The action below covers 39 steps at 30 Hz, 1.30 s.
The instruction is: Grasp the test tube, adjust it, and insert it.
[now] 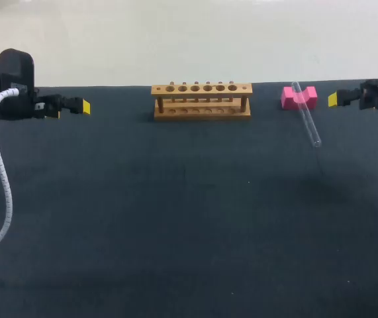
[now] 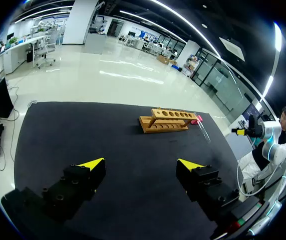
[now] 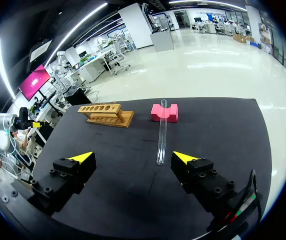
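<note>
Right gripper point(image 3: 132, 157) and left gripper point(image 2: 140, 163): fingers apart, empty. The test tube point(image 3: 162, 135) lay propped on pink block point(image 3: 164, 113), near rack point(image 3: 105, 114). Grasp not begun; next move probably calls for right gripper to straddle tube.

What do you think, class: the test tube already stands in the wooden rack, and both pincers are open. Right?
No. The head view shows the test tube not in the wooden rack but lying to its right, one end propped on the pink block. The left pincer and the right pincer are open.
</note>
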Each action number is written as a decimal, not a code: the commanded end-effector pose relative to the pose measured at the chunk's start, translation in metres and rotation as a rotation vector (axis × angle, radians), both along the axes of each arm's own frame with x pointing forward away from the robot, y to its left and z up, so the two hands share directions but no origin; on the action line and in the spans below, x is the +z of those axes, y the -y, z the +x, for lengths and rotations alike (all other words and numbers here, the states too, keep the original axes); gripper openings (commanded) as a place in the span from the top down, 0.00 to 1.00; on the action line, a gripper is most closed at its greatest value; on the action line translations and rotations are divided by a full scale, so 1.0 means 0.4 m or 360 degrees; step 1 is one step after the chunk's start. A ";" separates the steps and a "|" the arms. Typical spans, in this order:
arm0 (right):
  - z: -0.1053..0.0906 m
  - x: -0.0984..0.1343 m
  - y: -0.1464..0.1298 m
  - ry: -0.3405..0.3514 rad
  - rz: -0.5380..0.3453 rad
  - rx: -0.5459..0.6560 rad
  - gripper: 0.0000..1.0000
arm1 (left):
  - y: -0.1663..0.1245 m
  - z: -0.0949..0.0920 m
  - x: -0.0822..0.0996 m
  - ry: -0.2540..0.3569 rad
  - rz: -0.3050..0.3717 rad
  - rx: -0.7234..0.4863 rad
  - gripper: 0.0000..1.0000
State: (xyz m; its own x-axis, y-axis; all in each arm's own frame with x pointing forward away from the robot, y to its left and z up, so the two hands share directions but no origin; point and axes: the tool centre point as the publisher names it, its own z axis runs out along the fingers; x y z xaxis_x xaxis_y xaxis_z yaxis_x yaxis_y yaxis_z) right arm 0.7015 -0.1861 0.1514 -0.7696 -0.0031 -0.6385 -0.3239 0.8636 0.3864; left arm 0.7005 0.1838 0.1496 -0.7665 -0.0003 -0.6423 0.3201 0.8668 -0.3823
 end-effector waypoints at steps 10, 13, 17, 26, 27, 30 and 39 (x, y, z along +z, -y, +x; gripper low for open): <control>-0.001 0.000 -0.001 0.0001 -0.0005 -0.0004 0.00 | 0.000 0.000 0.003 -0.0006 0.0006 0.0002 0.00; -0.001 0.000 -0.001 0.0001 -0.0005 -0.0004 0.00 | 0.000 0.000 0.003 -0.0006 0.0006 0.0002 0.00; -0.001 0.000 -0.001 0.0001 -0.0005 -0.0004 0.00 | 0.000 0.000 0.003 -0.0006 0.0006 0.0002 0.00; -0.001 0.000 -0.001 0.0001 -0.0005 -0.0004 0.00 | -0.001 0.004 -0.004 0.0043 0.0021 -0.0104 0.00; -0.001 0.000 -0.001 0.0001 -0.0005 -0.0004 0.00 | -0.002 0.007 -0.006 0.0059 0.0011 -0.0127 0.00; -0.001 0.000 -0.001 0.0001 -0.0005 -0.0004 0.00 | -0.009 0.016 -0.009 0.0120 0.0013 -0.0190 0.00; -0.001 0.000 -0.001 0.0001 -0.0005 -0.0004 0.00 | -0.051 0.052 -0.025 0.0337 -0.0110 -0.0550 0.00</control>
State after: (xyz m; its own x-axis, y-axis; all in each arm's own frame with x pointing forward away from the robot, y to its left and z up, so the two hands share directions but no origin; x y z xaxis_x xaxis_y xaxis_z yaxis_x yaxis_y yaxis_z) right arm 0.7016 -0.1861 0.1514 -0.7697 -0.0031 -0.6384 -0.3238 0.8637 0.3863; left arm 0.7189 0.1935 0.1475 -0.6427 0.2064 -0.7378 0.5360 0.8093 -0.2404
